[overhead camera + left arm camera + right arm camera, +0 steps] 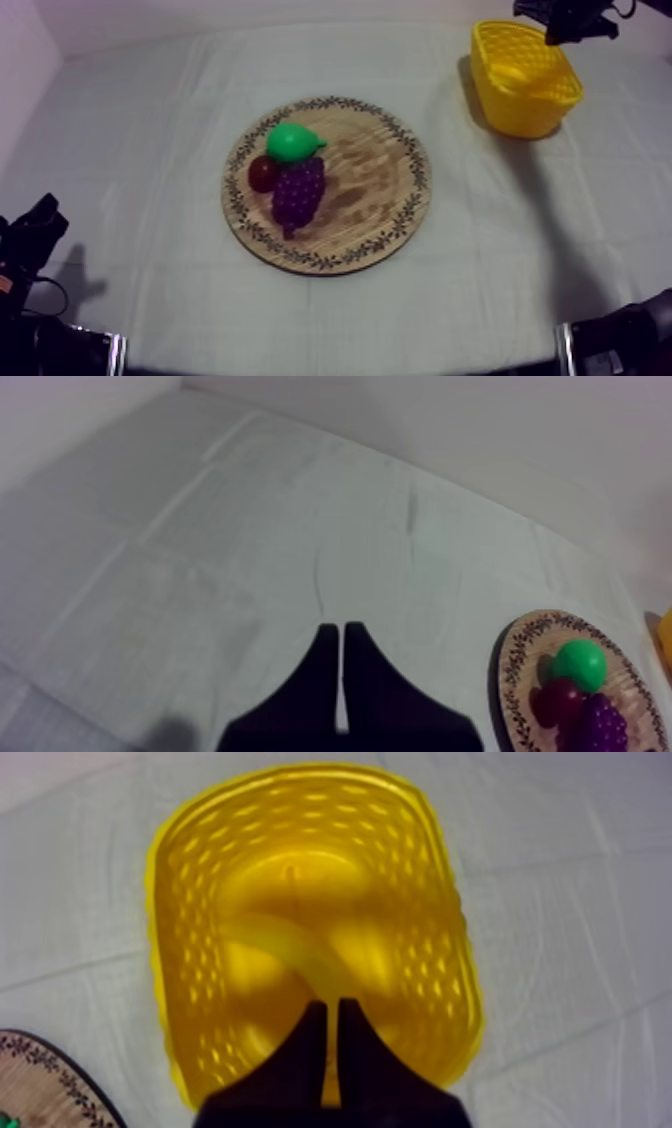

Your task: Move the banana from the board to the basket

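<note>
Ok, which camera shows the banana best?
The right wrist view: it looks straight down into the basket, where the banana lies curved across the bottom, below the right hand. The top view shows a pale yellow bit of it inside the basket. The left wrist view catches just the basket's edge beside the board.

My left arm (28, 240) sits low at the near left of the bench. My left gripper (342, 628) has its two black fingers (305, 696) lying together in a narrow wedge with nothing between them. My right arm (575, 18) reaches in high at the far right. My right gripper (331, 1004) points downward, its jaws likewise pressed together and holding nothing.
</note>
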Controlling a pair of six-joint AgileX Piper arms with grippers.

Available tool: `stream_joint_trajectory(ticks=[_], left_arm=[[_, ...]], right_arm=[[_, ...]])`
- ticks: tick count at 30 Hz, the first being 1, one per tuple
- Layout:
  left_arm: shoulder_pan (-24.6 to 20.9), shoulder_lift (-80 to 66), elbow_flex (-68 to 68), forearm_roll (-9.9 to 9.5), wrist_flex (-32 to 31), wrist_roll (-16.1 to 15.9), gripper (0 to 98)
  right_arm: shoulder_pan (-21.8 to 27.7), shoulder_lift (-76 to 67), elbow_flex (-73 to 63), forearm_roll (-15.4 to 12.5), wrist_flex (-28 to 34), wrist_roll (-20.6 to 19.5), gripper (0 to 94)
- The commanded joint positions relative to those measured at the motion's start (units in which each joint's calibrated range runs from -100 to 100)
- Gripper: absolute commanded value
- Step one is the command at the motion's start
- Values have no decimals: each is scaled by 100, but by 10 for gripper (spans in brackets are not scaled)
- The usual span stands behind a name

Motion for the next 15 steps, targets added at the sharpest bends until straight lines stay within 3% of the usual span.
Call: stream_joint_trajectory(ticks=[1, 8, 15], left_arm=[[2, -5, -1, 3, 0, 2, 1], [2, -5, -1, 3, 0, 0, 1], [2, -5, -1, 3, 0, 1, 1]], right_arm=[[-9, -580, 672, 93, -439, -148, 4], [47, -1964, 1950, 225, -1568, -491, 3], [193, -3220, 2821, -53, -2453, -373, 2]])
